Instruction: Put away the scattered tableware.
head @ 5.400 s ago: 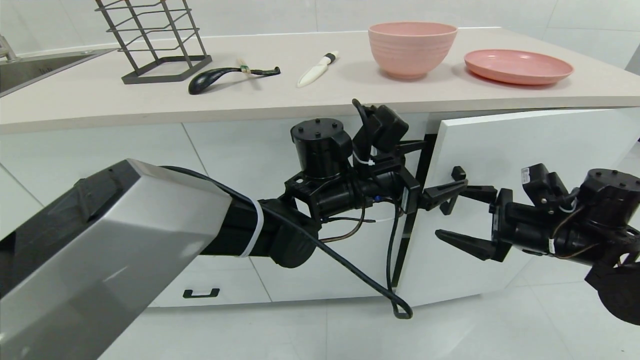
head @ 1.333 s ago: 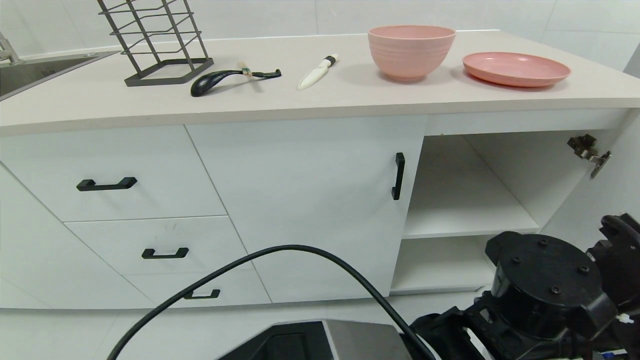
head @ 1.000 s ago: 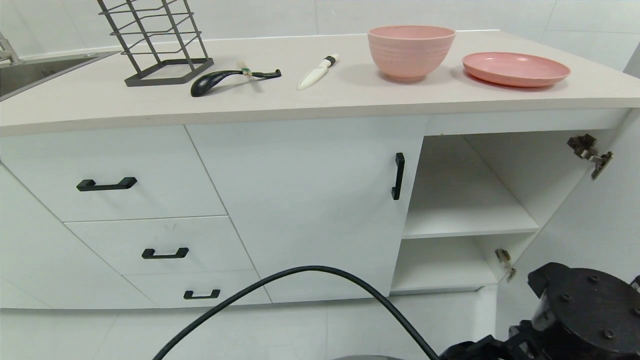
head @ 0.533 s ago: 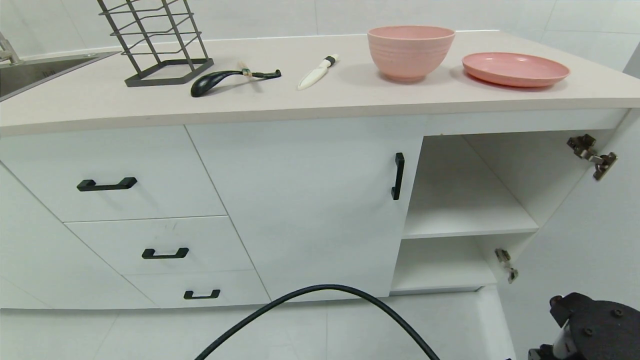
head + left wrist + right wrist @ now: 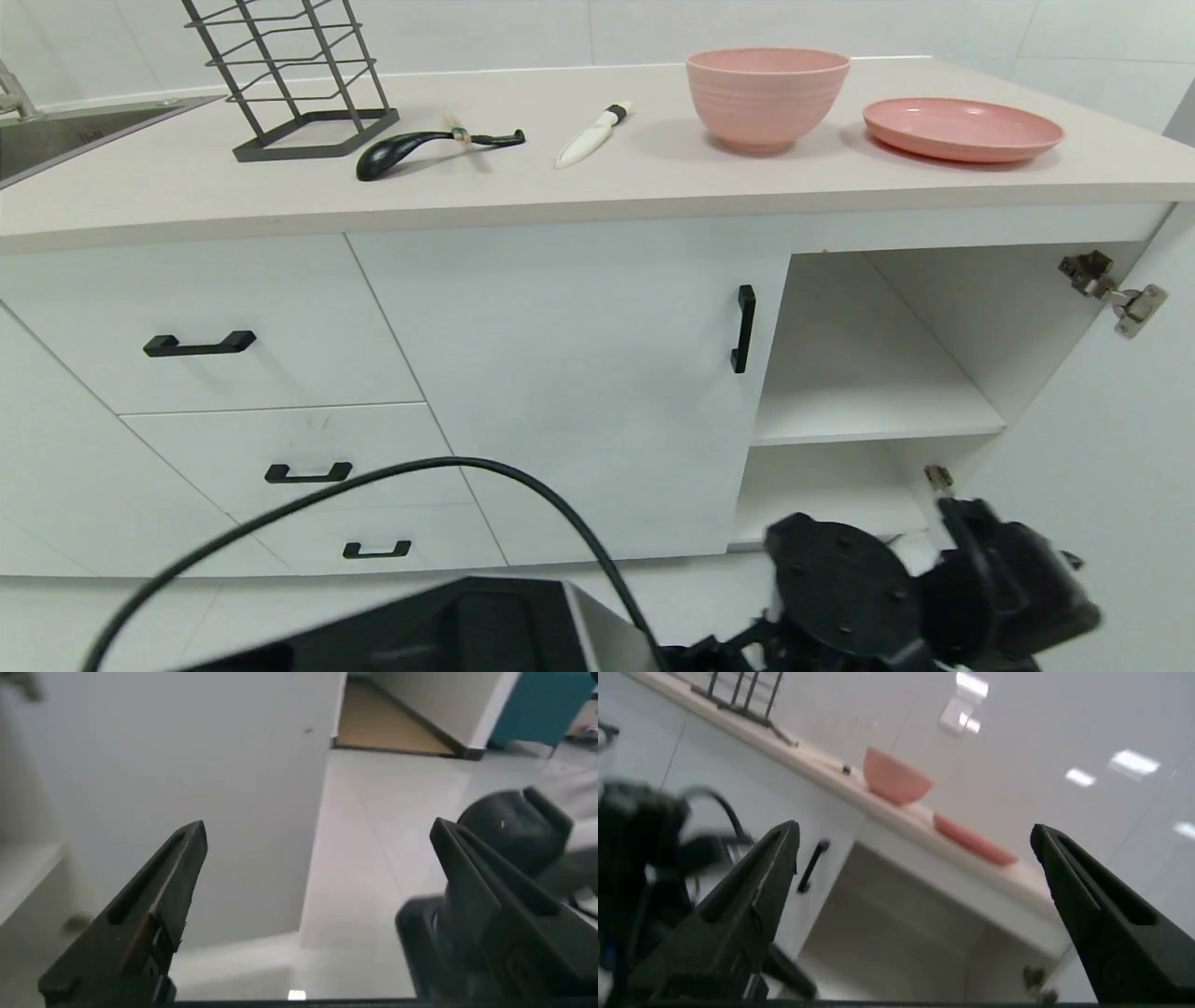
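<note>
Pink bowl: upright on the surface, toward its right end, rim up.
Pink plate: flat on the same surface, just beside the bowl at its 3 o'clock, not touching it.
White knife: at the bowl's 9 o'clock; long axis from 7 to 1 o'clock on the head view's dial, black-banded handle at the 1 end.
Black spoon: farther out at 9 o'clock, near the wire rack; long axis close to 9–3, scoop at the 9 end.
Open cupboard: right under bowl and plate, at their 6 o'clock; one shelf across the middle, door swung wide to the right.
Left tool: released, fingers spread wide, nothing between them; left arm low before the cupboard's lower compartment, well under the surface's edge.
Right tool: released as well, fingers far apart and bare; set low, facing the cupboard with bowl and plate higher up beyond it.
Deciding relation: bowl and plate at roughly 11 to 12 o'clock from the left arm, high above it and well apart, so a lift before any reach.
Nearer arm: hard to tell; right arm judged the likelier, both pink pieces lying on the robot's right.
</note>
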{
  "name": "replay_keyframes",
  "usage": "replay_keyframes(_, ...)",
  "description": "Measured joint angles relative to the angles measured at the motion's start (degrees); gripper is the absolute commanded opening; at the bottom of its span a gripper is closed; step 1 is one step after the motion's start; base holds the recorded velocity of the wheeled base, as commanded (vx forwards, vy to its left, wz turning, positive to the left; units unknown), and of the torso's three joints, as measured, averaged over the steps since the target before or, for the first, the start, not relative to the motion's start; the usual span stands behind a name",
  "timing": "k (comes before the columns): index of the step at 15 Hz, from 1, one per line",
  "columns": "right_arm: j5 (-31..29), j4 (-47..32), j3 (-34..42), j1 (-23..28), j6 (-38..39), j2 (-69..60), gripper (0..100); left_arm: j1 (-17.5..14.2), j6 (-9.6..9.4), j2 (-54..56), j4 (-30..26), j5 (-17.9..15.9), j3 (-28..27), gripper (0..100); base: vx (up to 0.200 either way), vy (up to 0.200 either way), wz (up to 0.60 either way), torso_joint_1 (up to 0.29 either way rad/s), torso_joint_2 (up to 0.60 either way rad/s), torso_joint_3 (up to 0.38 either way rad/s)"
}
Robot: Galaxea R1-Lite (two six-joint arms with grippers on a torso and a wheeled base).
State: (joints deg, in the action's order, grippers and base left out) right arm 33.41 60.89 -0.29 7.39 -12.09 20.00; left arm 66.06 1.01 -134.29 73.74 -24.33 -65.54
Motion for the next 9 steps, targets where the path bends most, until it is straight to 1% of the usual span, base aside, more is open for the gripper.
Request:
replay_keyframes(1, -0.5, -3.6, 0.1, -0.5, 0.1, -0.4, 100, -2.4, 0.6, 4.3, 2.4, 0.0, 8.1, 100, 0.0, 0.0, 0.0, 0.0, 0.0, 0.0)
replay_keyframes(3, -0.8, -6.0, 0.2, -0.9, 0.2, -1.1, 100, -8.5, 1.56, 13.3, 6.8, 0.2, 21.3, 100, 0.0, 0.0, 0.0, 0.0, 0.0, 0.0)
replay_keyframes(4, -1.0, -11.6, 0.2, -1.0, 0.3, -2.1, 100, -11.7, 1.77, 18.3, 7.5, 0.1, 26.4, 100, 0.0, 0.0, 0.0, 0.0, 0.0, 0.0)
replay_keyframes(5, -1.4, -18.2, 0.3, -1.0, 0.4, -3.7, 100, -14.6, 1.91, 23.1, 8.1, 0.1, 30.3, 100, 0.0, 0.0, 0.0, 0.0, 0.0, 0.0)
replay_keyframes(6, -1.8, -26.7, 0.3, -1.0, 0.6, -6.3, 100, -17.9, 2.02, 28.8, 8.2, 0.1, 34.4, 100, 0.0, 0.0, 0.0, 0.0, 0.0, 0.0)
replay_keyframes(7, -2.1, -32.9, 0.3, -1.0, 0.9, -8.7, 100, -21.0, 2.1, 34.6, 8.2, 0.2, 38.3, 100, 0.0, 0.0, 0.0, 0.0, 0.0, 0.0)
replay_keyframes(9, -2.4, -37.1, 0.3, -1.1, 1.4, -11.9, 100, -27.3, 2.13, 46.7, 7.5, 0.1, 46.6, 100, 0.0, 0.0, 0.0, 0.0, 0.0, 0.0)
